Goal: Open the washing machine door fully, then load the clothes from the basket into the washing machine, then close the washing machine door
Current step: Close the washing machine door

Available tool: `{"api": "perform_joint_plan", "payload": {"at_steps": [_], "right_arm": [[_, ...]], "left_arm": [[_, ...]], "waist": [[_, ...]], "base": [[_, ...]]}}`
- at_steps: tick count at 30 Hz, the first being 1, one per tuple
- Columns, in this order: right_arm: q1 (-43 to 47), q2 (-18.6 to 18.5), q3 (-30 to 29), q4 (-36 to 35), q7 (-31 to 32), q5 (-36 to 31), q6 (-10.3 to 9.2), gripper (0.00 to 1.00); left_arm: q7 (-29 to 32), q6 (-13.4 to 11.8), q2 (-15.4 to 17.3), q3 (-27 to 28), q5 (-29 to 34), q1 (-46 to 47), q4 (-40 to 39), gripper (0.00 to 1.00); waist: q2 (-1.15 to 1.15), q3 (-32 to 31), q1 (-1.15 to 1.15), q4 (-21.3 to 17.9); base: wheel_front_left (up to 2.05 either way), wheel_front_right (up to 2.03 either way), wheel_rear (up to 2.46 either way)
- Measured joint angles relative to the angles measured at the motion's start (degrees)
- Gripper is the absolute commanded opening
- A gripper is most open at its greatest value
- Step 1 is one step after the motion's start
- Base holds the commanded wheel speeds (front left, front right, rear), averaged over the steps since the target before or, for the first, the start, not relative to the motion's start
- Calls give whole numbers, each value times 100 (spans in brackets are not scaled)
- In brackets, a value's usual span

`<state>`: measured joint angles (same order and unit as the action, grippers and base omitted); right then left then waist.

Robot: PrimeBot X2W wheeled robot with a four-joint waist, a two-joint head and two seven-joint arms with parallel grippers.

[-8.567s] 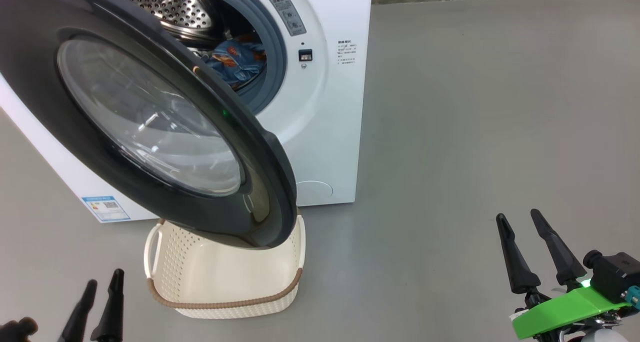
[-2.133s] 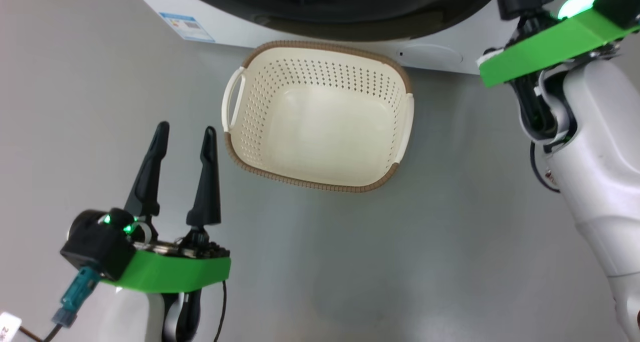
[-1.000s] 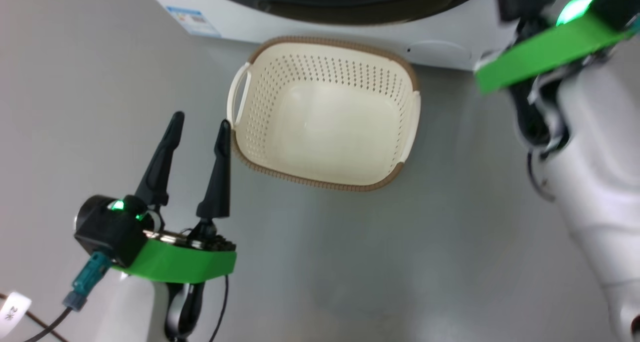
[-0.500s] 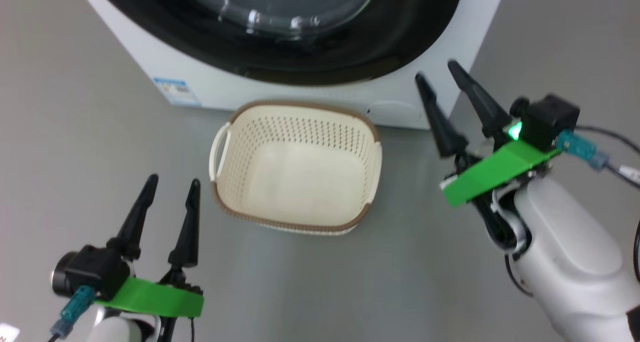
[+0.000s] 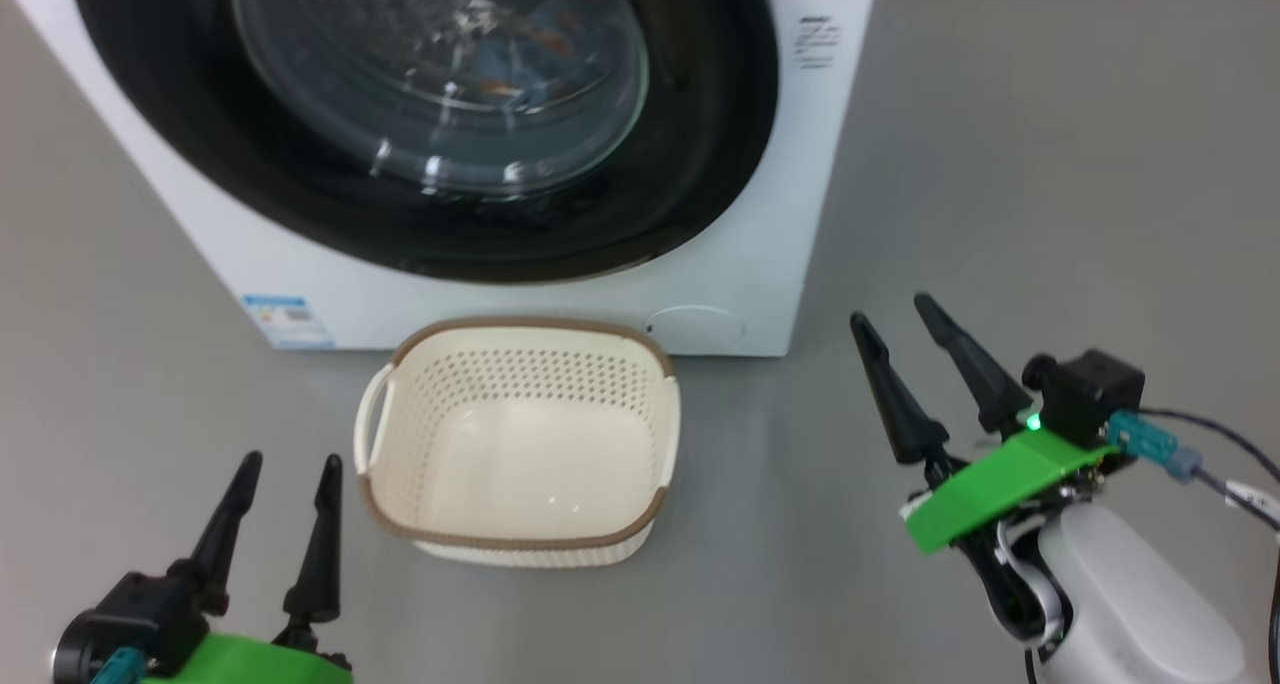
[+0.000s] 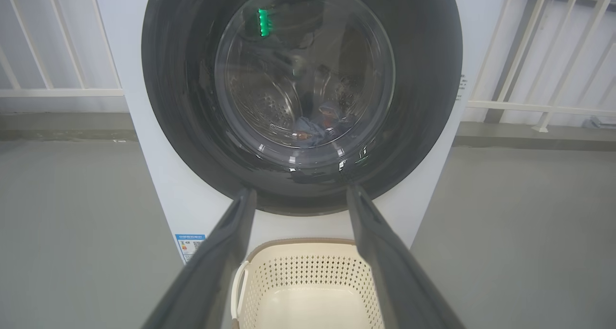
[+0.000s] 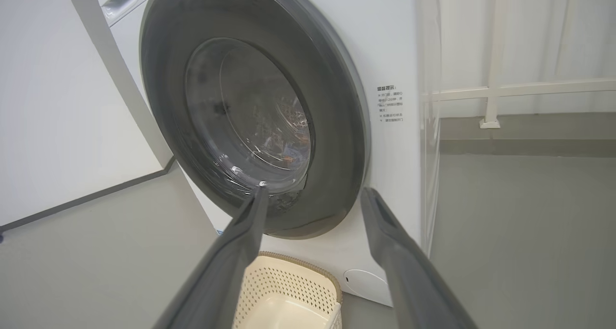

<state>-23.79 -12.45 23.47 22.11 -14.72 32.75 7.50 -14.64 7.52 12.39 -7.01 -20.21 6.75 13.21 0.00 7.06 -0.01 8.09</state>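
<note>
Head view: the washing machine door (image 5: 700,164) lies closed against the washing machine (image 5: 760,264). Blurred blue and orange patches behind its glass are probably the clothes (image 5: 510,59). The basket (image 5: 530,379) stands empty on the floor just in front of the machine. The left gripper (image 5: 290,459) hovers to the basket's left and the right gripper (image 5: 889,309) to its right. Both have their fingers spread and carry nothing. The right one is nearer the machine's front.

Left wrist view: the door's lower rim lies straight ahead of the spread fingers and above them, well apart. Blue fabric rests low in the drum behind the glass, and the basket's bare inside shows between the fingers.

Right wrist view: the door lies ahead and to the left of the open fingers. Its rim sits flat on the white front with no gap showing on the near side. Judged from this, the task looks finished; should the door need a last push, the right arm is better placed.
</note>
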Motion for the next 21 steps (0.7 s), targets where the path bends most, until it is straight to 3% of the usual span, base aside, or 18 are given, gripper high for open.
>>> {"api": "perform_joint_plan", "payload": {"at_steps": [21], "right_arm": [[1129,-90,-587,-344,0,-46,0,100]], "left_arm": [[0,0,80,354,20,-360,93,100]], "waist": [[0,-637,1,-838]], "base": [[0,0,0]]}}
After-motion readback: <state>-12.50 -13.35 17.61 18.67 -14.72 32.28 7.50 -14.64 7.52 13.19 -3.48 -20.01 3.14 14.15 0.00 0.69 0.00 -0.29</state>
